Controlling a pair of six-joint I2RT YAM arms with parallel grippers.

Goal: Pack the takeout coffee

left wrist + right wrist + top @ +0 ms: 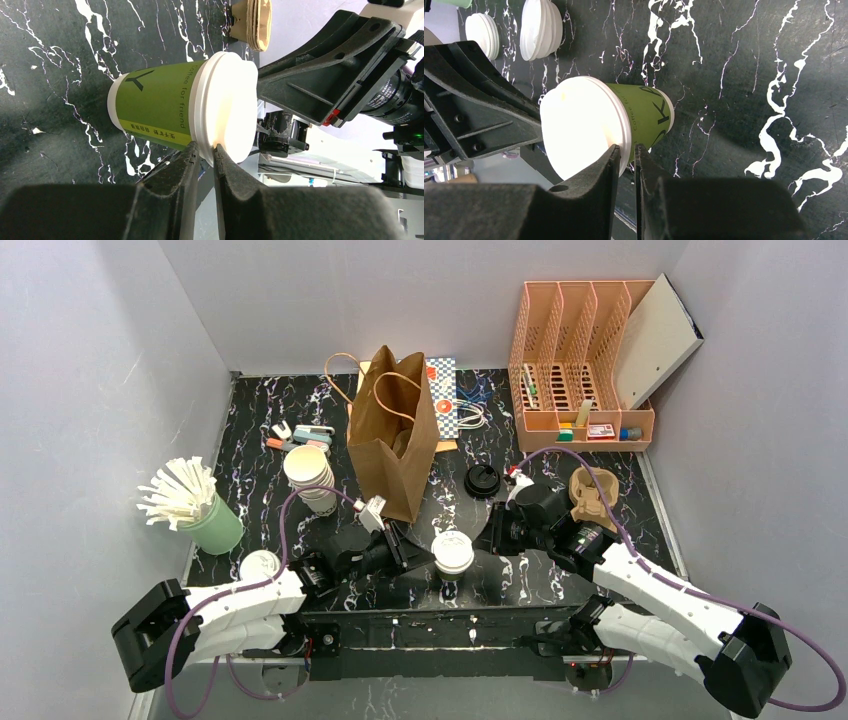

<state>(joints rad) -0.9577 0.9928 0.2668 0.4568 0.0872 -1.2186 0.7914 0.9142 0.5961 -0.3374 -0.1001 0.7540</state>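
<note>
Left wrist: green cup (pixel 150 107), white lid (pixel 227 107)

Green-sided cup (pixel 452 552) stands upright at six o'clock, white sip lid pressed on (dark lettering down its side). A stack of white lids sits at eight o'clock.

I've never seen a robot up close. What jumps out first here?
A green cup with a white lid stands front and centre, and the left gripper and right gripper both seem to pinch its lid rim. Behind it, leftward, stands an open brown paper bag; white straws fan out far left.
</note>
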